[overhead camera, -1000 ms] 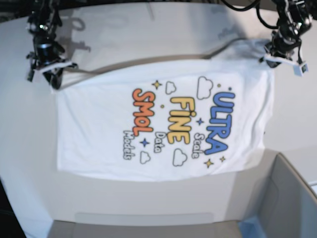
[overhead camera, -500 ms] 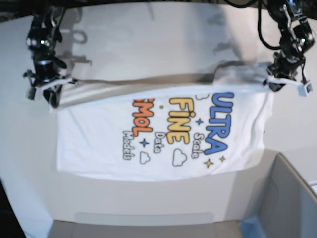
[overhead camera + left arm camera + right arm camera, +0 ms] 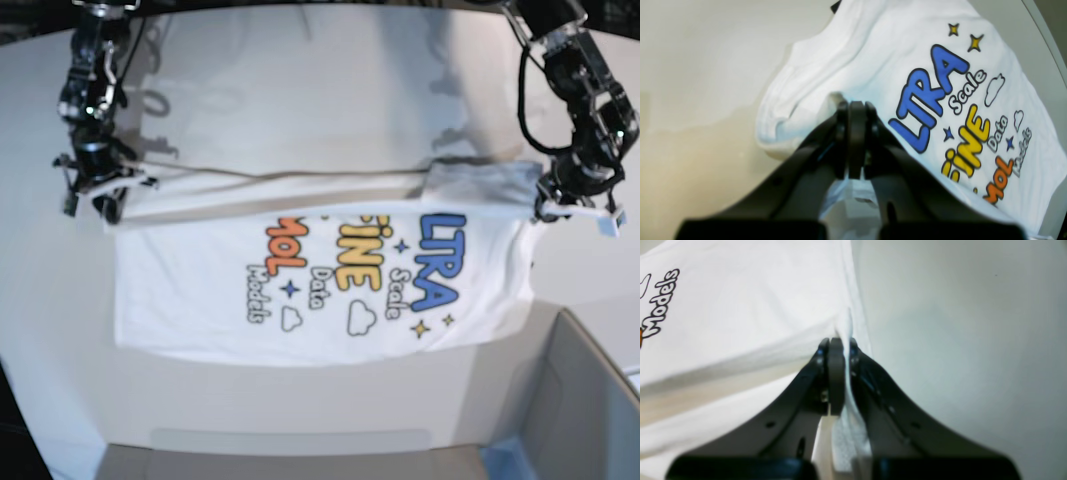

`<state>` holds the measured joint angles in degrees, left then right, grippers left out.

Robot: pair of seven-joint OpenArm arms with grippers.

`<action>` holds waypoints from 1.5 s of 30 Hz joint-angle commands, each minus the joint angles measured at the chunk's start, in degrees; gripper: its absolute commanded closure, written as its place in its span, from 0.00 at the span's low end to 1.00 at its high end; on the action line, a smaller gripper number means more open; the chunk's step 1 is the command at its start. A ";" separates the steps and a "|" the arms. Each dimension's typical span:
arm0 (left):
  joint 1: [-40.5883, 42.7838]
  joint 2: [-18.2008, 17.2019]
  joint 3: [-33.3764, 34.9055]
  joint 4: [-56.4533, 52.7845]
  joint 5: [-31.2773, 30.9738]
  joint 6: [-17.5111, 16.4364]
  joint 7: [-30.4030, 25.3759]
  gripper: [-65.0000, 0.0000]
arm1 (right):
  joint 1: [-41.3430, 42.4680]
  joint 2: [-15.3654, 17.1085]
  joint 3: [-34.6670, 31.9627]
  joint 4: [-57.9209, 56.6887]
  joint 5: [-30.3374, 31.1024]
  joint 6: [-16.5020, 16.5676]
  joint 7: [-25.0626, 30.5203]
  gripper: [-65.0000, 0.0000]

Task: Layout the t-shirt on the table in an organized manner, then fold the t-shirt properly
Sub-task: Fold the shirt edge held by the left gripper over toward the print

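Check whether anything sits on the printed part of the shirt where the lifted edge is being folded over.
Nothing visible does. Both the left gripper and right gripper pinch the t-shirt edge, and the print ahead lies bare on the table.

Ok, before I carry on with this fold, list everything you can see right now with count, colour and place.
t-shirt: one, white with an orange, yellow and blue print, spread across the middle of the table, its far edge lifted and drawn over the top of the print.
table: one, plain white, under the shirt and filling most of the base view.
box: one, grey with a blue edge, at the near right corner of the base view.
right gripper: one, black, at the shirt's far corner on the left of the base view, shut on the cloth.
left gripper: one, black, at the far corner by the blue letters, shut on the cloth.
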<state>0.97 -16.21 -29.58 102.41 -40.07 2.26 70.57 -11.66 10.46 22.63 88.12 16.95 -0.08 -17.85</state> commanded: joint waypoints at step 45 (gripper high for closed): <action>-18.60 -5.20 11.08 -23.69 -0.06 0.16 -11.36 1.00 | 2.65 2.95 -1.14 -2.97 -0.03 -0.23 1.54 1.00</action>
<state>-16.62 -20.34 -18.37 77.67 -40.18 2.50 60.47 -9.72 12.51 21.04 84.05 16.91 -0.08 -18.00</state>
